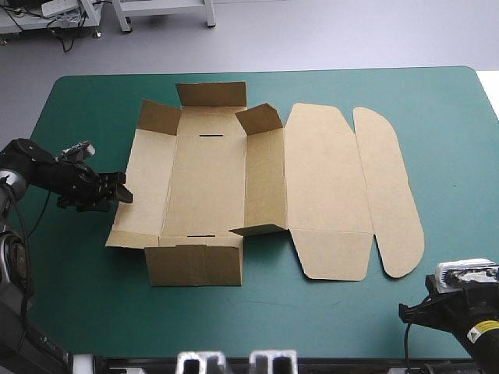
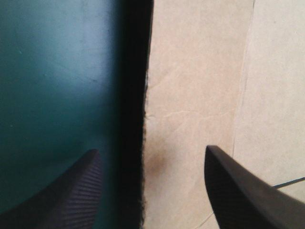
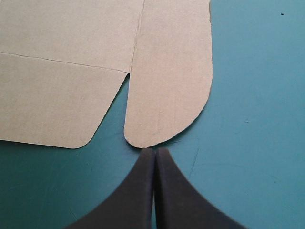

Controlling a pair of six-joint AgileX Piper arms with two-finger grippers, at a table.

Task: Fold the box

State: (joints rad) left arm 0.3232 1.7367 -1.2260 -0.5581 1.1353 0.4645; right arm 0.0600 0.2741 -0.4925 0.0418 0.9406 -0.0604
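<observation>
The brown box (image 1: 207, 187) lies mid-worktop (image 1: 456, 156), lid (image 1: 327, 179) flat toward the right edge. Left end effector (image 1: 118, 195), fingers apart, straddles its left wall (image 1: 146, 187): pinch squarely before lifting inward. Right end effector (image 3: 155, 152), pressed together, rests beside the rounded flap (image 3: 171, 86).

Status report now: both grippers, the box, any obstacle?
Left gripper open, astride left wall edge of box. Right gripper shut, tip short of lid flap. Walls partly raised, lid flat. No obstacle seen.
</observation>
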